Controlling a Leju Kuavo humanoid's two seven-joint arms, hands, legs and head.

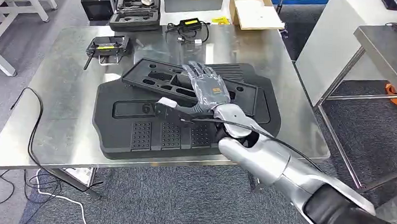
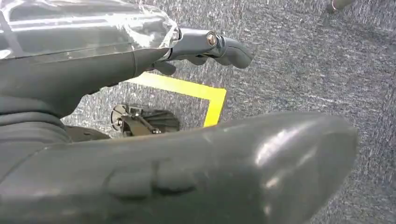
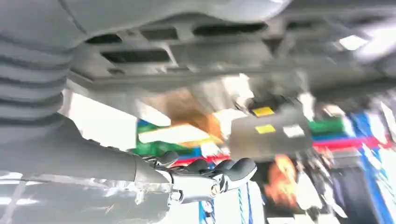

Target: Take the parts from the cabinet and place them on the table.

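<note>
The right hand point(image 1: 207, 87) is in the air with fingers spread, holding nothing, above the smaller tray point(image 1: 152, 80), whose long axis runs left-right across the larger tray point(image 1: 116, 124).

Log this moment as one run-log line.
right hand: open, in the air above upper black tray | lower tray: on table | left hand: near floor
</note>
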